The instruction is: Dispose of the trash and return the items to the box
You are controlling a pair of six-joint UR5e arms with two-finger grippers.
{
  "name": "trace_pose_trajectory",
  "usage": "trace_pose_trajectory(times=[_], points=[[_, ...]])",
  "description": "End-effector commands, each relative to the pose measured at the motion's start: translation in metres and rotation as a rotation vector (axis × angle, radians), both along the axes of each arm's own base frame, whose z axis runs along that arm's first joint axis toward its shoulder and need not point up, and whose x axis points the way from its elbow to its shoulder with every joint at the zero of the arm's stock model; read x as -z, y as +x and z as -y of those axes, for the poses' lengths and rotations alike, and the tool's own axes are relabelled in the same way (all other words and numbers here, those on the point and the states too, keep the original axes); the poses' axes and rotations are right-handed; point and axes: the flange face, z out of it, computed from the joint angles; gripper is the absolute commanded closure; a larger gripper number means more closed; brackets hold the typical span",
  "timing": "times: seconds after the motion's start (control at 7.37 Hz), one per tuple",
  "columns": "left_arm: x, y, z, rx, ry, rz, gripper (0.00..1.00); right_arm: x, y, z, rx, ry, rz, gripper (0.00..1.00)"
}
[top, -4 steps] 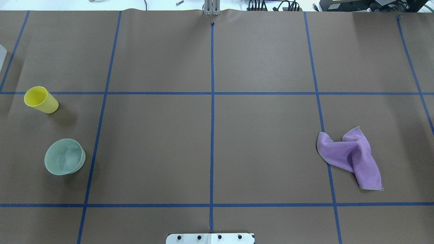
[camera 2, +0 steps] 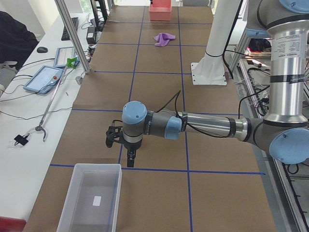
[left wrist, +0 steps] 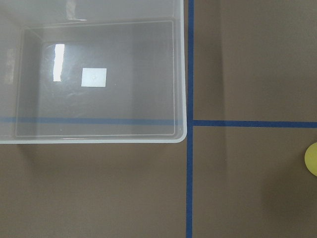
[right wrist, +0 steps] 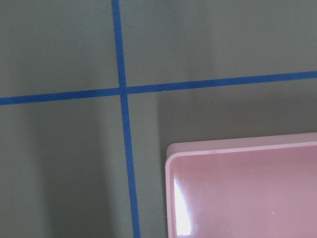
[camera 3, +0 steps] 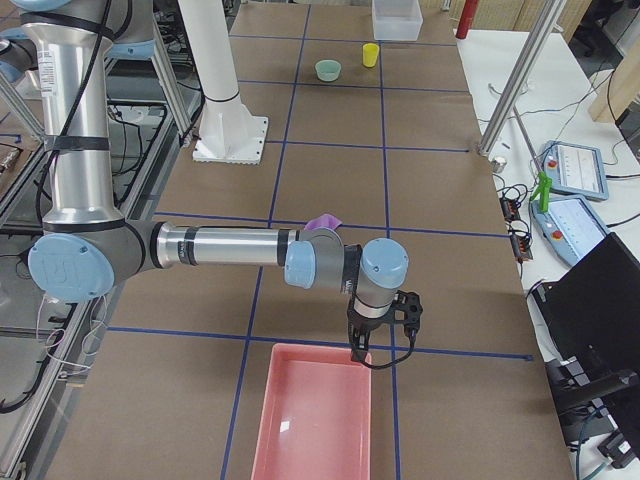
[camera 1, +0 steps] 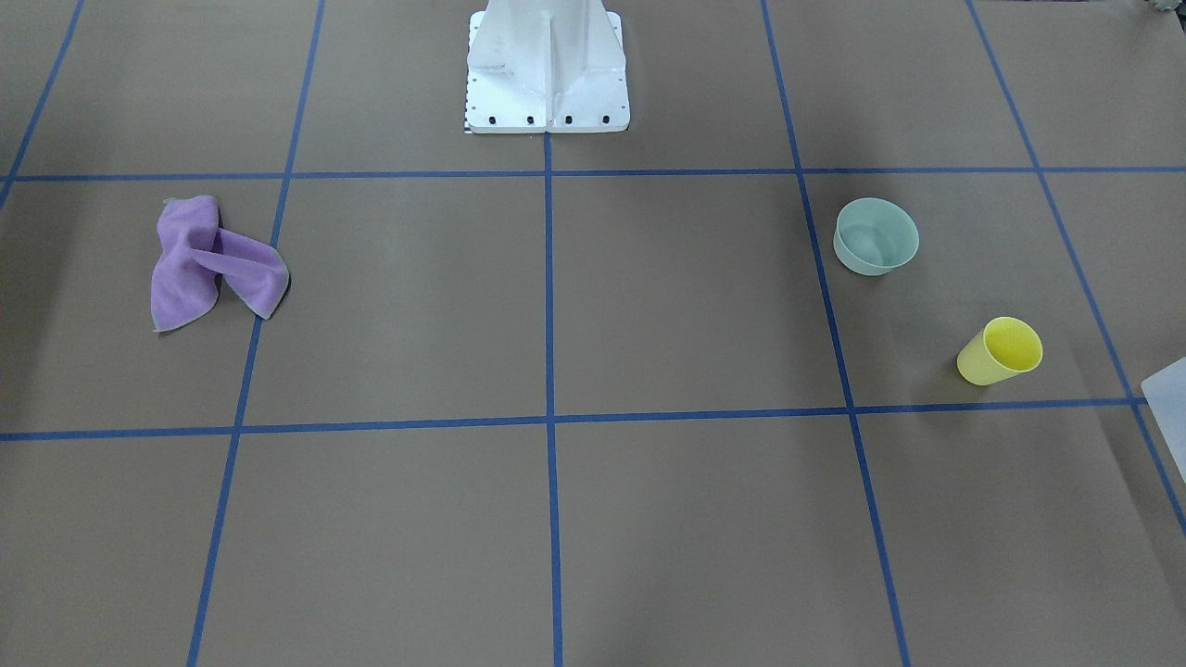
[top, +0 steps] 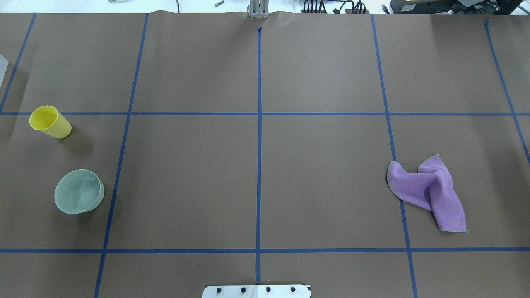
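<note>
A yellow cup (top: 49,121) stands at the table's left, with a pale green bowl (top: 78,191) upright nearer to me. A crumpled purple cloth (top: 430,190) lies at the right. A clear plastic box (camera 2: 96,166) stands empty at the left end and a pink bin (camera 3: 320,348) empty at the right end. My left gripper (camera 2: 129,160) hangs just short of the clear box. My right gripper (camera 3: 358,345) hangs at the pink bin's near rim. Both show only in the side views, so I cannot tell whether they are open or shut.
The robot's white base (camera 1: 547,65) stands at the middle of the table's near edge. Blue tape lines grid the brown table cover. Tablets, cables and metal posts sit on the white bench (camera 2: 29,96) beyond the far edge. The cup's edge (left wrist: 312,158) shows in the left wrist view.
</note>
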Motion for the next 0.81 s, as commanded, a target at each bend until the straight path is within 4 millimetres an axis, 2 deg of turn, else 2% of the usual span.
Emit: trace_pose_trajectory(times=[0.0, 0.68], points=[[-0.0022, -0.0001, -0.0002, 0.000, -0.004, 0.001, 0.01, 0.0004, 0.0000, 0.0006, -0.002, -0.001, 0.000, 0.00], [0.0078, 0.0012, 0.0018, 0.000, 0.019, -0.007, 0.01, 0.0070, -0.0032, 0.0013, -0.006, 0.006, 0.043, 0.00]])
